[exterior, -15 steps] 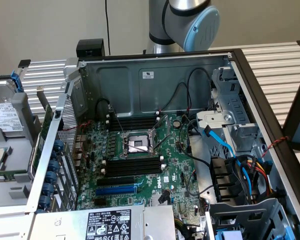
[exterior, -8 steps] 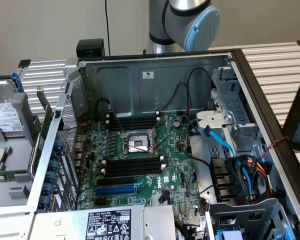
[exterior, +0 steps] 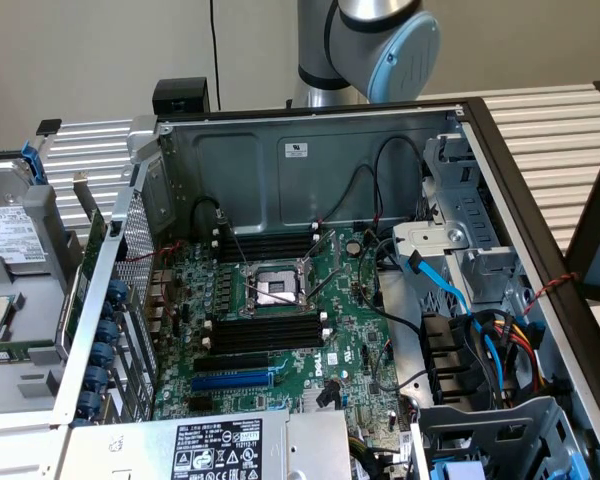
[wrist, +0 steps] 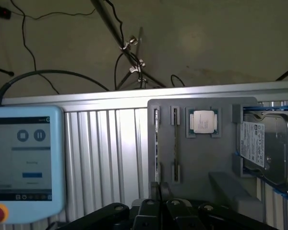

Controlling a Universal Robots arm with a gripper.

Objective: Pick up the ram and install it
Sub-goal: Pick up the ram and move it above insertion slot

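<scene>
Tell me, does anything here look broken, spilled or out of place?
Nothing looks damaged or spilled. The computer case lies open and the levers of its processor socket appear raised, which seems deliberate. The processor, hard drive and one ram stick sit neatly in their places in a gray holder.

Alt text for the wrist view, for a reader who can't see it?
A ram stick stands on edge in a slot of a gray parts tray, another held in the gripper, with a processor chip and a hard drive alongside. The tray lies on a ribbed metal table near a teach pendant.
</scene>
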